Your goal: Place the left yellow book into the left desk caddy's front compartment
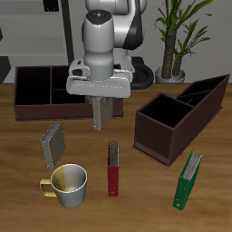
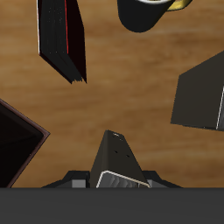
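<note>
My gripper (image 1: pixel 102 107) is shut on the left yellow book (image 1: pixel 102 118), a thin grey-tan book that hangs upright from the jaws above the middle of the table. In the wrist view the book (image 2: pixel 116 156) stands out between the jaws. The left desk caddy (image 1: pixel 156 138), a dark brown box with sloping side walls, stands beside the gripper and apart from it. Its corner shows in the wrist view (image 2: pixel 16 149). The other yellow book (image 1: pixel 53 145) stands on the table on the gripper's other side, nearer the front edge. It also shows in the wrist view (image 2: pixel 198 92).
A long low dark brown caddy (image 1: pixel 36 104) stands at the back. A red book (image 1: pixel 112 169) (image 2: pixel 61 39), a cream mug (image 1: pixel 67 183) (image 2: pixel 150 12) and a green book (image 1: pixel 188 180) stand near the front edge. A potted plant (image 1: pixel 177 36) is behind the table.
</note>
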